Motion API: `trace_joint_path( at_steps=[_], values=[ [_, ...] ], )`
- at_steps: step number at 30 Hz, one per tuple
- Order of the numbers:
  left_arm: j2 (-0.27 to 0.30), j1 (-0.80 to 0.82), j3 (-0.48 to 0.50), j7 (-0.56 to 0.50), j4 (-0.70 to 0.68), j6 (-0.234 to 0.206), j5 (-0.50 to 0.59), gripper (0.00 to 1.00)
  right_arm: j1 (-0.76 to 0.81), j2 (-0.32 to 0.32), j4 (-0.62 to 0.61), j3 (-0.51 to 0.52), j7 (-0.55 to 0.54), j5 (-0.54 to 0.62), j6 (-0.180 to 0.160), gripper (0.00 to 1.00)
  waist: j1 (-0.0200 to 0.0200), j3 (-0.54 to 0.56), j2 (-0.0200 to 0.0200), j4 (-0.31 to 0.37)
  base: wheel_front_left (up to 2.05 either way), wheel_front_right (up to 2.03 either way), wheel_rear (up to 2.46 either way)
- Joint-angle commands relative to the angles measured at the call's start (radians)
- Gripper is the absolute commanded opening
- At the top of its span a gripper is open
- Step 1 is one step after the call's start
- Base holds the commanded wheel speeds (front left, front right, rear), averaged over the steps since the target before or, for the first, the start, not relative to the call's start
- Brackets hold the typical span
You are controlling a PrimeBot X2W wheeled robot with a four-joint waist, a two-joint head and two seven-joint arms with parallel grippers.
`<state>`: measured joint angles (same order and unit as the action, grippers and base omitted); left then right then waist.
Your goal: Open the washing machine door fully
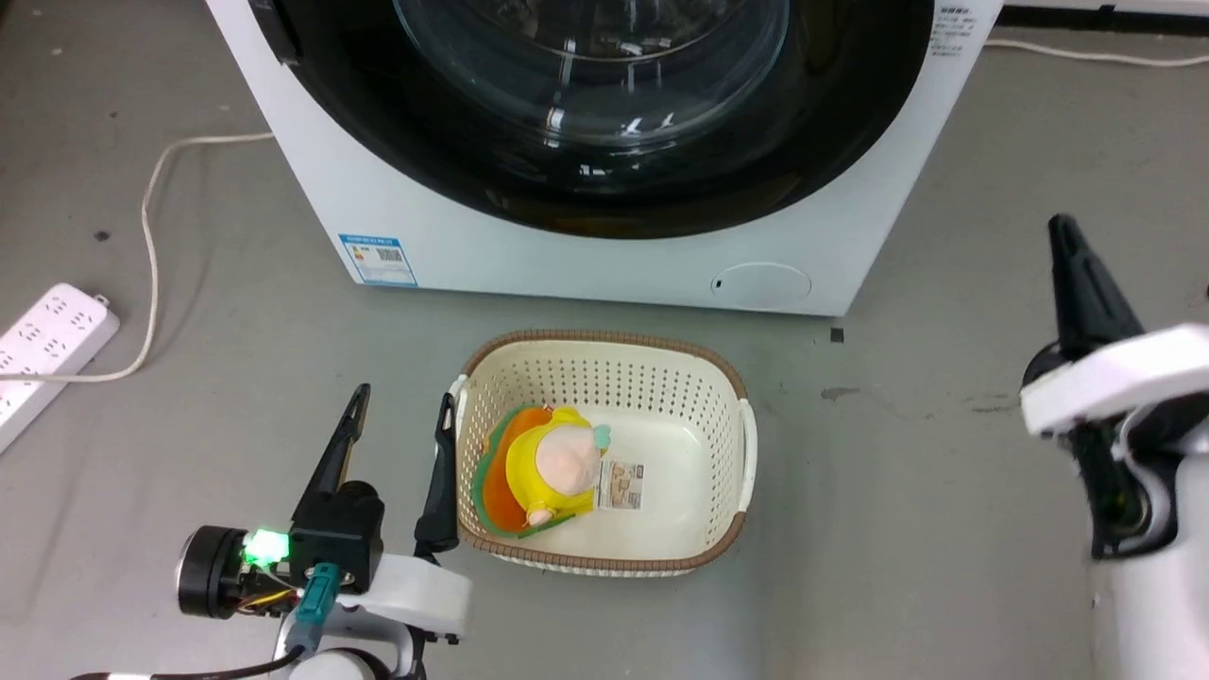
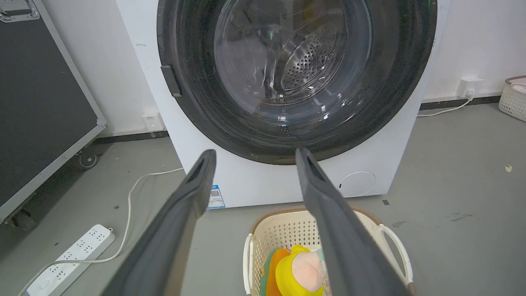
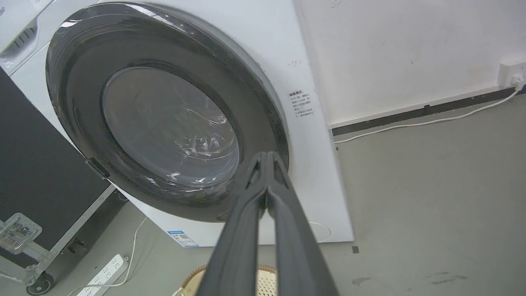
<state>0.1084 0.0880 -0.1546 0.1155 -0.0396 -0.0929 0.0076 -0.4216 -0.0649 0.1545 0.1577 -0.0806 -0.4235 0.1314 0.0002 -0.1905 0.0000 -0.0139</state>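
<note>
Head view, top centre: washing machine door (image 1: 590, 66) shut flush; lower left, left gripper (image 1: 402, 397) with fingers spread beside basket (image 1: 604, 337); right edge, right gripper (image 1: 1067, 236) pressed together, clear of door.

Nothing readable tbh, the blue sticker (image 1: 378, 260) and small print (image 1: 952, 28) on the washing machine (image 1: 567, 260) are just blur.

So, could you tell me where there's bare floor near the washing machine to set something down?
The floor is bare between the basket and the right gripper, and between the power strip and the left gripper. Crowded: before the washing machine door, where basket and left gripper sit together.
</note>
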Motion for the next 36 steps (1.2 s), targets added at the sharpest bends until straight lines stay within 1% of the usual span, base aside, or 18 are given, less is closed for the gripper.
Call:
trace_joint_path(
  at_steps=[1, 2, 4, 9, 15, 20, 29, 36],
  values=[
    [0.006, 0.021, -0.016, 0.013, -0.008, -0.011, 0.006, 1.00, -0.067, 0.004, 0.042, 0.026, -0.020, -0.030, 0.000, 0.00, -0.0001, -0.014, 0.0000, -0.003, 0.00, 0.00, 0.00],
    [0.006, 0.021, -0.016, 0.013, -0.008, -0.011, 0.006, 1.00, -0.067, 0.004, 0.042, 0.026, -0.020, -0.030, 0.000, 0.00, -0.0001, -0.014, 0.0000, -0.003, 0.00, 0.00, 0.00],
    [0.011, 0.030, -0.028, 0.019, -0.010, -0.019, 0.005, 1.00, -0.124, 0.007, 0.087, 0.049, -0.044, -0.055, 0.000, 0.00, -0.0001, -0.028, 0.0000, -0.009, 0.00, 0.00, 0.00],
    [0.017, 0.046, -0.044, 0.028, -0.015, -0.028, 0.004, 1.00, -0.200, 0.008, 0.134, 0.078, -0.078, -0.093, 0.000, 0.00, -0.0001, -0.051, 0.0000, -0.018, 0.00, 0.00, 0.00],
    [0.025, 0.070, -0.068, 0.040, -0.024, -0.045, 0.004, 1.00, -0.316, 0.006, 0.205, 0.126, -0.151, -0.160, 0.000, 0.00, -0.0002, -0.091, 0.0000, -0.032, 0.00, 0.00, 0.00],
    [0.030, 0.090, -0.089, 0.050, -0.032, -0.059, 0.002, 1.00, -0.425, -0.011, 0.268, 0.177, -0.198, -0.201, 0.000, 0.00, -0.0002, -0.128, 0.0000, -0.049, 0.00, 0.00, 0.00],
    [0.037, 0.119, -0.127, 0.069, -0.039, -0.085, -0.003, 1.00, -0.626, -0.052, 0.406, 0.264, -0.322, -0.263, -0.001, 0.00, -0.0002, -0.185, 0.0000, -0.085, 0.00, 0.00, 0.00],
    [0.045, 0.138, -0.152, 0.083, -0.046, -0.104, -0.007, 1.00, -0.753, -0.096, 0.535, 0.330, -0.379, -0.263, -0.001, 0.00, -0.0002, -0.220, 0.0000, -0.107, 0.00, 0.00, 0.00]
  ],
)
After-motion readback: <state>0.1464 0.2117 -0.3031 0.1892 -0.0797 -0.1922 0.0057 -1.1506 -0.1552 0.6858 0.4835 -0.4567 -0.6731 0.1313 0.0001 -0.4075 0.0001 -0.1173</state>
